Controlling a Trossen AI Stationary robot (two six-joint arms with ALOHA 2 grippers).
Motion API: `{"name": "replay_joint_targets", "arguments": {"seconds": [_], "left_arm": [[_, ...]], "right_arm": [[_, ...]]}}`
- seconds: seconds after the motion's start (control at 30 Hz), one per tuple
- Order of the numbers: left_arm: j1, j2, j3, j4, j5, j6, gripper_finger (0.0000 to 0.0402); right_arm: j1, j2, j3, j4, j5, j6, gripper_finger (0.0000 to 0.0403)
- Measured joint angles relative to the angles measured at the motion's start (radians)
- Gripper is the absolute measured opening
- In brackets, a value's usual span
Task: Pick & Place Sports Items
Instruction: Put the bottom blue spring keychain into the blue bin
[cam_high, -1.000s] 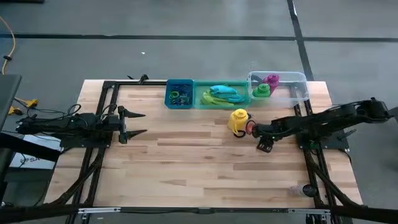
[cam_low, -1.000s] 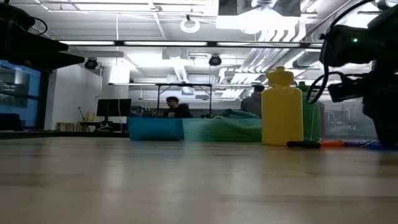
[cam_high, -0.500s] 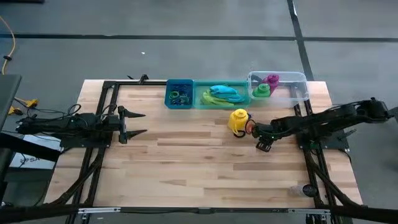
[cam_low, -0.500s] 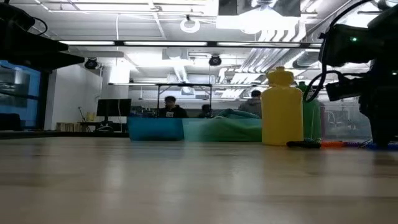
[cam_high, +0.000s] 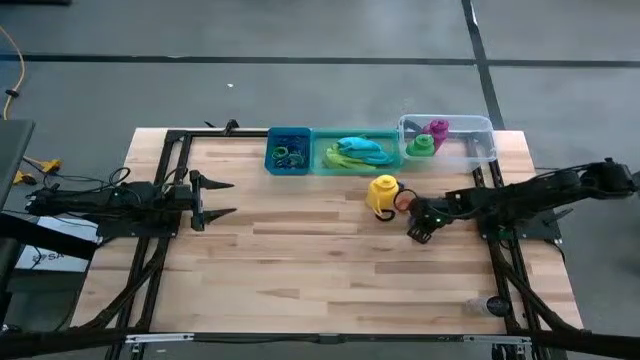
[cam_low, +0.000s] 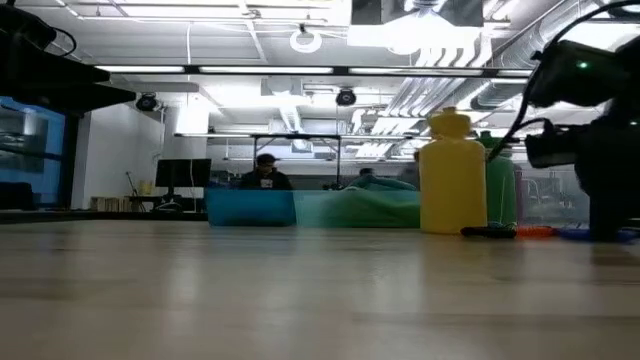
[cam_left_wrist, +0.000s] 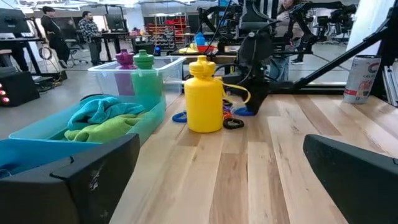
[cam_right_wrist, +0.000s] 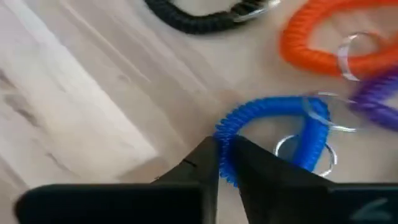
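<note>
In the right wrist view the right tool (cam_right_wrist: 225, 163) has just pinched narrow onto the blue coiled ring (cam_right_wrist: 273, 134), its fingers meeting on the coil where a second ago they stood apart. That grip looks like the pick; pulling back toward the table's right side should follow. Just beyond lie the orange coiled ring (cam_right_wrist: 329, 34) and the black coiled ring (cam_right_wrist: 205, 15) on the table (cam_high: 300, 260). The yellow bottle (cam_high: 383, 194) stands beside them. Farther back, the cloths fill the green bin (cam_high: 357, 153); two bottles stand in the clear bin (cam_high: 460, 135). The left tool (cam_high: 212, 198) waits wide open at the table's left
</note>
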Motion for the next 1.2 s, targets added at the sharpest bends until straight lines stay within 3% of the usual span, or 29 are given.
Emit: {"name": "replay_joint_targets", "arguments": {"seconds": [0.2,0.33,0.83,1.2], "left_arm": [[0.000,0.000,0.000,0.000,0.000,0.000,0.0368],[0.000,0.000,0.000,0.001,0.000,0.000,0.0368],[0.000,0.000,0.000,0.003,0.000,0.000,0.0368],[0.000,0.000,0.000,0.003,0.000,0.000,0.0368]], "right_arm": [[0.007,-0.031,-0.017,0.010,-0.151,0.078,0.0003],[0.035,-0.119,-0.028,-0.021,-0.227,0.141,0.0002],[0.149,-0.606,-0.024,0.064,-0.022,0.289,0.0000],[0.167,-0.705,-0.021,0.345,0.061,0.243,0.0000]]}}
